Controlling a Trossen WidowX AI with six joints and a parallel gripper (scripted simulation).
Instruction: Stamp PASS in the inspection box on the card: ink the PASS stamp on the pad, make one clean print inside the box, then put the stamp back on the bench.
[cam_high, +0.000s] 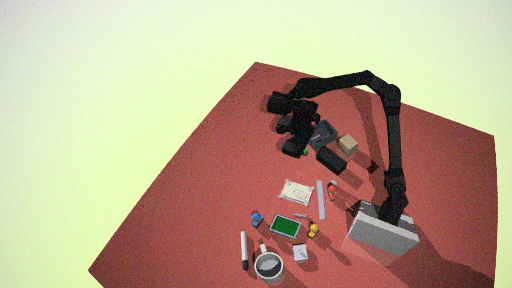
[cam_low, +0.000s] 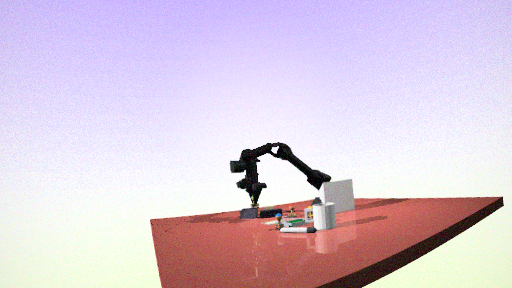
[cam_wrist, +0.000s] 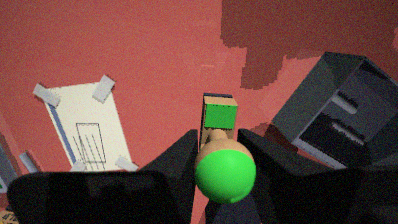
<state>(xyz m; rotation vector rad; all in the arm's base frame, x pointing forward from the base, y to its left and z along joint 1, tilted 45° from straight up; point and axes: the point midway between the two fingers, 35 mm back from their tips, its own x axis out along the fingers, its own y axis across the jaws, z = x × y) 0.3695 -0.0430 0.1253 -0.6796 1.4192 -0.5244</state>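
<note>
My pincer (cam_high: 302, 150) (cam_low: 254, 201) (cam_wrist: 217, 136) is closed on the green-topped stamp (cam_high: 305, 151) (cam_wrist: 225, 175), knob up, I think so its face can press downward. My wrist points down, beside the dark open box (cam_high: 323, 134) (cam_low: 249, 214) (cam_wrist: 320, 100). The card (cam_high: 296, 192) (cam_wrist: 90, 120) is taped, probably against slipping. Farther lies the green pad (cam_high: 285, 226) (cam_low: 296, 221); my arm (cam_high: 394, 135) (cam_low: 302, 167) arches back to its base.

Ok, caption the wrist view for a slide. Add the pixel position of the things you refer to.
Hand (cam_wrist: 217, 136) gripping the green-knobbed stamp (cam_wrist: 225, 175), taped card (cam_wrist: 95, 110) at left.
</note>
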